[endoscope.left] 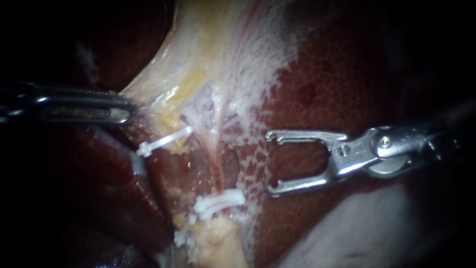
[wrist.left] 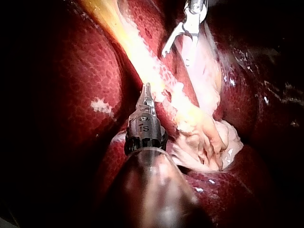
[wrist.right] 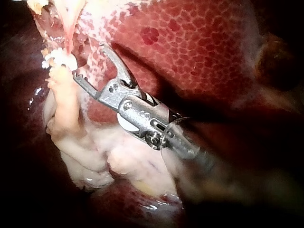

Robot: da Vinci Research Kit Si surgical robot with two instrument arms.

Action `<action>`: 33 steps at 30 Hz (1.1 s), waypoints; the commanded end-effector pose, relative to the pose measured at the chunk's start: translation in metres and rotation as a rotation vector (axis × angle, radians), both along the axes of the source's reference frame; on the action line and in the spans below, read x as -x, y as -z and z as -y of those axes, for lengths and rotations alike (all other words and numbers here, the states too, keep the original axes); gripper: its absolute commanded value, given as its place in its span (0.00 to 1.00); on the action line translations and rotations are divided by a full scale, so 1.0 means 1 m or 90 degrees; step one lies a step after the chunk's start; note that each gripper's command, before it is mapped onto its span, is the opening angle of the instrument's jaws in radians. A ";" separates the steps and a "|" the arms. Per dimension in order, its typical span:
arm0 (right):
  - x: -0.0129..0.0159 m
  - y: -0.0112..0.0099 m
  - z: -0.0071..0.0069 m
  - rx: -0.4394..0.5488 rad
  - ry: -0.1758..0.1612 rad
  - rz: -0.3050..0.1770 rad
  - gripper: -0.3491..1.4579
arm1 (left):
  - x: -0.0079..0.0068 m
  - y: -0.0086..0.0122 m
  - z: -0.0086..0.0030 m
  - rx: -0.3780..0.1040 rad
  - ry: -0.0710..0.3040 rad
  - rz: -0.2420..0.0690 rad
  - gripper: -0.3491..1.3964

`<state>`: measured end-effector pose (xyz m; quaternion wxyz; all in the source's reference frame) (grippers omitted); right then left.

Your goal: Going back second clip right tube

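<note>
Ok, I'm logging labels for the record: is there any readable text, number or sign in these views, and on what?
No readable text on the liver, the clips or the right instrument.
The left instrument bears one small mark, too blurred to quote.

The endoscope sits close and faces the liver head-on, between the left instrument and the right instrument, while each wrist camera looks down its own shaft from slightly further back, and all three views share the right instrument and the pale tissue beside it.
</note>
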<state>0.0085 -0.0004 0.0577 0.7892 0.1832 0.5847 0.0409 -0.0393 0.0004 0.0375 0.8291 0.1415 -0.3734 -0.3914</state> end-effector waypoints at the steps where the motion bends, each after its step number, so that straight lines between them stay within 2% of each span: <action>1: 0.0001 0.0000 0.0000 0.000 0.001 0.000 0.53 | 0.0000 -0.0001 0.0000 0.000 0.000 0.000 0.00; 5: 0.0006 0.0001 0.0001 0.004 0.003 -0.002 0.53 | -0.0001 -0.0012 0.0000 0.002 0.000 -0.001 0.00; 11: 0.0009 0.0001 0.0001 0.007 0.005 -0.004 0.53 | -0.0002 -0.0048 0.0003 0.000 0.000 -0.009 0.00; 14: 0.0010 0.0002 0.0001 0.007 0.005 -0.004 0.53 | 0.0000 -0.0067 0.0007 -0.004 0.002 -0.019 0.00; 17: 0.0010 0.0002 0.0002 0.007 0.005 -0.004 0.53 | 0.0007 -0.0083 0.0014 -0.009 -0.004 -0.019 0.00; 25: 0.0011 0.0002 0.0001 0.007 0.006 -0.004 0.53 | 0.0031 -0.0102 0.0032 -0.023 -0.022 -0.019 0.00; 33: 0.0011 0.0003 0.0001 0.007 0.005 -0.004 0.53 | 0.0041 -0.0106 0.0038 -0.026 -0.027 -0.020 0.00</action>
